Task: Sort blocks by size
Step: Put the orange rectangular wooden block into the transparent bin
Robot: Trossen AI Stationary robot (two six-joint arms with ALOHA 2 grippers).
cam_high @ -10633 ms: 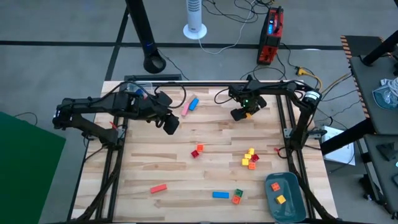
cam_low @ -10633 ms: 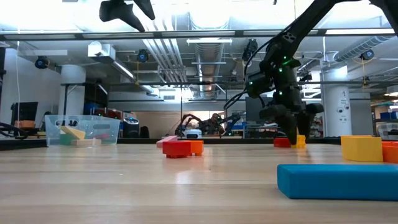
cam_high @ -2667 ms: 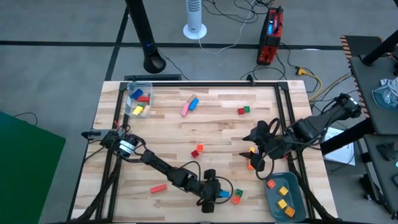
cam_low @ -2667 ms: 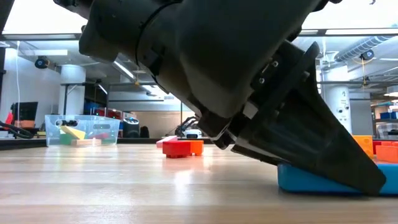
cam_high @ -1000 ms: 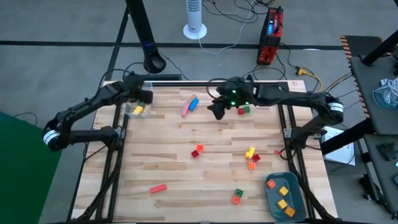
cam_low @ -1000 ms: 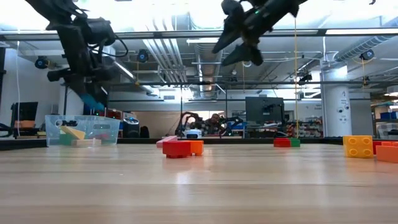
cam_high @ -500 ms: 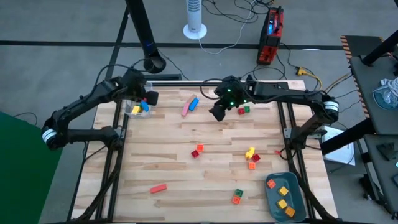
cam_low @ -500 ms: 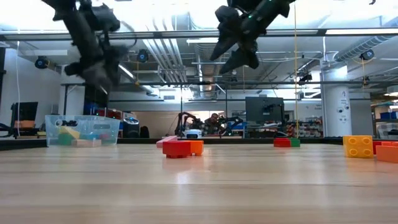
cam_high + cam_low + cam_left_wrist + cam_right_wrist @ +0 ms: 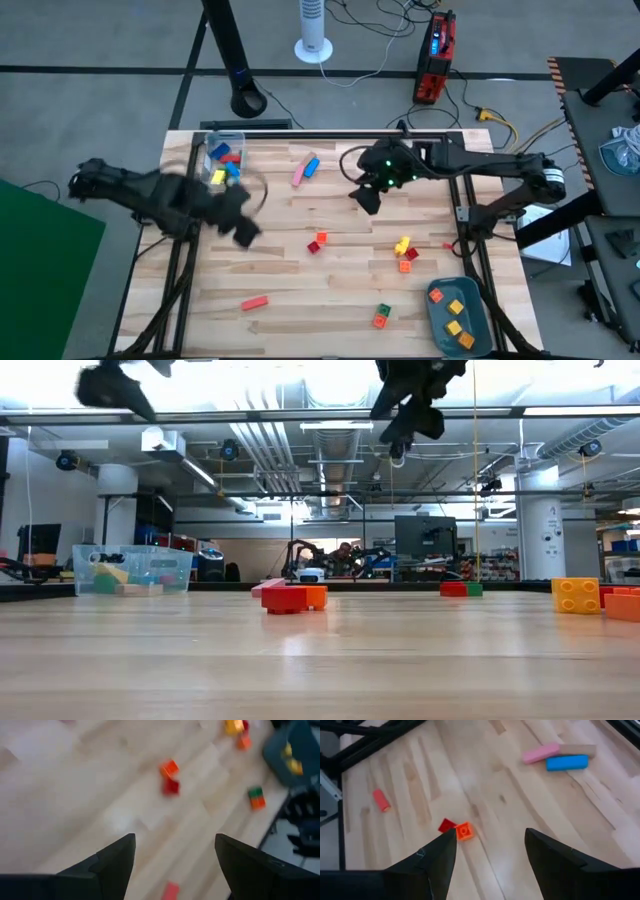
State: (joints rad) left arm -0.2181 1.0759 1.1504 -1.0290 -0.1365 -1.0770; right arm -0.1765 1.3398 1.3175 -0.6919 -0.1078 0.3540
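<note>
My left gripper (image 9: 245, 230) is open and empty above the table's left middle; it also shows in the left wrist view (image 9: 175, 865). My right gripper (image 9: 365, 197) is open and empty above the far middle; it also shows in the right wrist view (image 9: 490, 860). A red and orange block pair (image 9: 317, 242) lies on the table between the two grippers. A pink bar (image 9: 298, 175) and a blue bar (image 9: 311, 166) lie side by side at the far middle. A red bar (image 9: 255, 302) lies near the front. A clear box (image 9: 222, 160) at the far left holds blue, red and yellow blocks.
A grey-blue tray (image 9: 470, 330) at the front right holds orange and yellow blocks. Yellow, orange and red blocks (image 9: 403, 250) lie right of centre. A green and orange pair (image 9: 382, 317) lies near the front edge. Dark frame bars run along both sides.
My left gripper has gone from above the clear box toward the near edge and the table's middle; the blue block it held a second ago is no longer in it, and blue blocks lie in the box. My right gripper has gone a little toward the near edge.
</note>
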